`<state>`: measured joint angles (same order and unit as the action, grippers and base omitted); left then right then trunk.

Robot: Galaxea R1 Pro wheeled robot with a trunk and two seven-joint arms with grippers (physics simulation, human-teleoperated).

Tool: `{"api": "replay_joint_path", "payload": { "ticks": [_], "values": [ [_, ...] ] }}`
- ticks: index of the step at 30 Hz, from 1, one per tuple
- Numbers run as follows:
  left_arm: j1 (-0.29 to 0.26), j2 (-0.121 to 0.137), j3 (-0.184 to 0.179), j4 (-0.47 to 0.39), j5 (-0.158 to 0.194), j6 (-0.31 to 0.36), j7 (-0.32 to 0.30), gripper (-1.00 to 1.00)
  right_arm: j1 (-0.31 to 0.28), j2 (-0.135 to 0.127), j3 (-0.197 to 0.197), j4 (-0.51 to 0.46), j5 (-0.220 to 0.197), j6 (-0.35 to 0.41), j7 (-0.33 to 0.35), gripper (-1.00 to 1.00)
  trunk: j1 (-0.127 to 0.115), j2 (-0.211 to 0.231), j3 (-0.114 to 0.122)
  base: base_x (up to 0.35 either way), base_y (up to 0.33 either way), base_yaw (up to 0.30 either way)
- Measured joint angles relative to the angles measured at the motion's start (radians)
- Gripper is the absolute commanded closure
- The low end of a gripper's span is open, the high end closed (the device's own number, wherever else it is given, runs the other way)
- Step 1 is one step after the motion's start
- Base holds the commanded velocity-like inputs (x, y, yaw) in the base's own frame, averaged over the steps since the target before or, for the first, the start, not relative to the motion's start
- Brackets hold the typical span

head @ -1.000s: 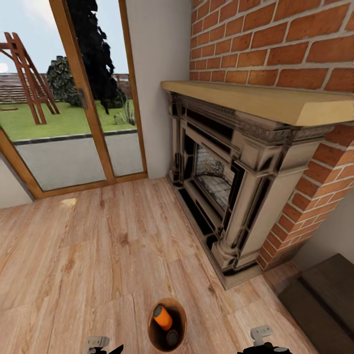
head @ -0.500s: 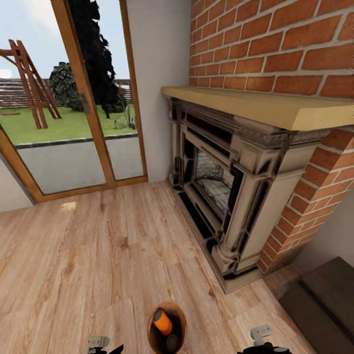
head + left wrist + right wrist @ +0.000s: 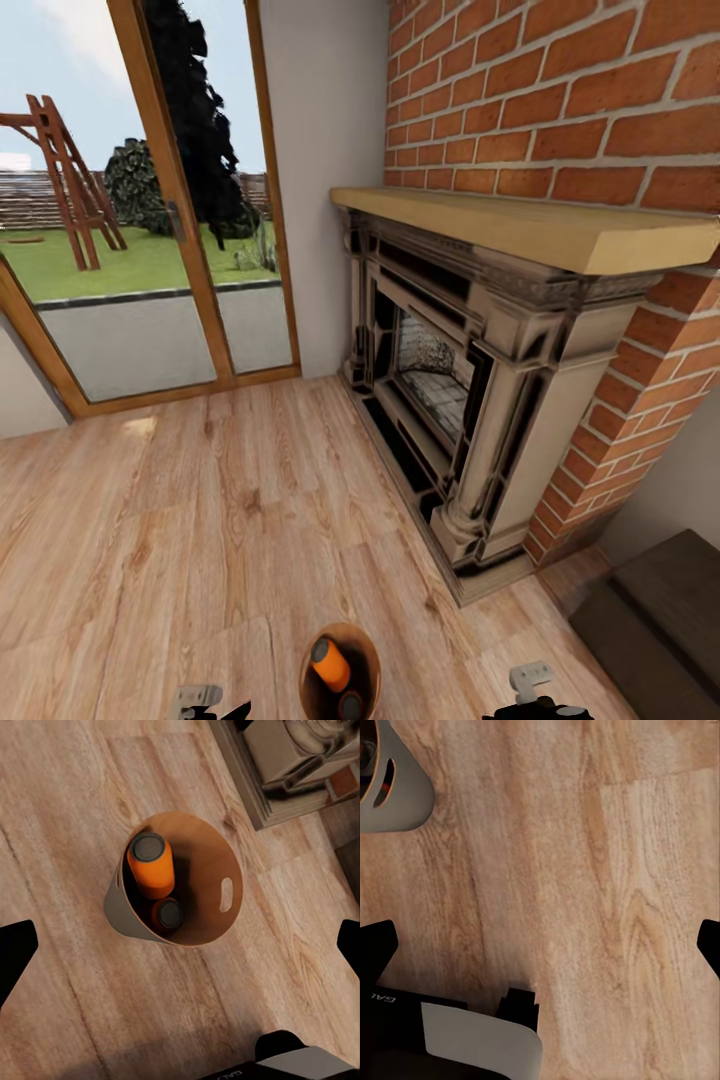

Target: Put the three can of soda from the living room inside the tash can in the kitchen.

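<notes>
I am in the living room, over a wood floor (image 3: 180, 520). The brown tash can (image 3: 370, 655) stands upright on it at the near edge of the head view, between my two arms. Two orange cans of soda lie inside it: one tilted on top (image 3: 330, 663) (image 3: 152, 866), another below it with its dark top showing (image 3: 167, 913). The left gripper (image 3: 180, 949) hangs open above the tash can (image 3: 206, 855), its fingertips spread wide and holding nothing. Over bare floor the right gripper (image 3: 540, 945) is open too, with the tash can's pale outer wall (image 3: 401, 791) off to one side.
A brick fireplace (image 3: 470, 400) with a pale wood mantel stands close on the right. Wood-framed glass doors (image 3: 150, 250) onto a garden are at the far left. A dark brown low piece of furniture (image 3: 660, 610) sits at the near right corner.
The whole head view has shifted slightly, so the camera moved: fireplace and doors sit a little lower in the picture. The tash can, its cans and both grippers look unchanged.
</notes>
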<state>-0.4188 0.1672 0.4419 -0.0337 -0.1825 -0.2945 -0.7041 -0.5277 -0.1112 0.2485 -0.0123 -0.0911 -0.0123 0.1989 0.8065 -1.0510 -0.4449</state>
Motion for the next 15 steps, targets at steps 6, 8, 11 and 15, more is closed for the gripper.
{"api": "replay_joint_path", "payload": {
  "ticks": [6, 8, 11, 15],
  "values": [
    [0.0, 0.0, 0.0, 0.0, 0.0, 0.0, 0.0, -1.0, 0.0, 0.0, 0.0, 0.0, 0.0, 0.0, 0.0, -1.0, 0.0, 0.0, 0.01, 0.0, 0.0, 0.0],
    [0.0, 0.0, 0.0, 0.0, 0.0, 0.0, 0.0, -1.0, 0.0, 0.0, 0.0, 0.0, -0.001, 0.0, 0.0, -1.0, 0.0, 0.0, 0.013, 0.0, 0.0, 0.0],
    [0.0, 0.0, 0.0, 0.0, 0.0, 0.0, 0.0, -1.0, 0.0, -0.001, 0.0, 0.0, -0.002, 0.0, 0.0, -1.0, 0.0, 0.0, 0.018, 0.0, 0.0, 0.0],
    [0.0, 0.0, 0.0, 0.0, 0.0, 0.0, 0.0, -1.0, 0.0, -0.001, 0.0, 0.0, -0.003, 0.0, 0.0, -1.0, 0.0, 0.0, 0.025, 0.0, 0.0, 0.0]
  ]
}}
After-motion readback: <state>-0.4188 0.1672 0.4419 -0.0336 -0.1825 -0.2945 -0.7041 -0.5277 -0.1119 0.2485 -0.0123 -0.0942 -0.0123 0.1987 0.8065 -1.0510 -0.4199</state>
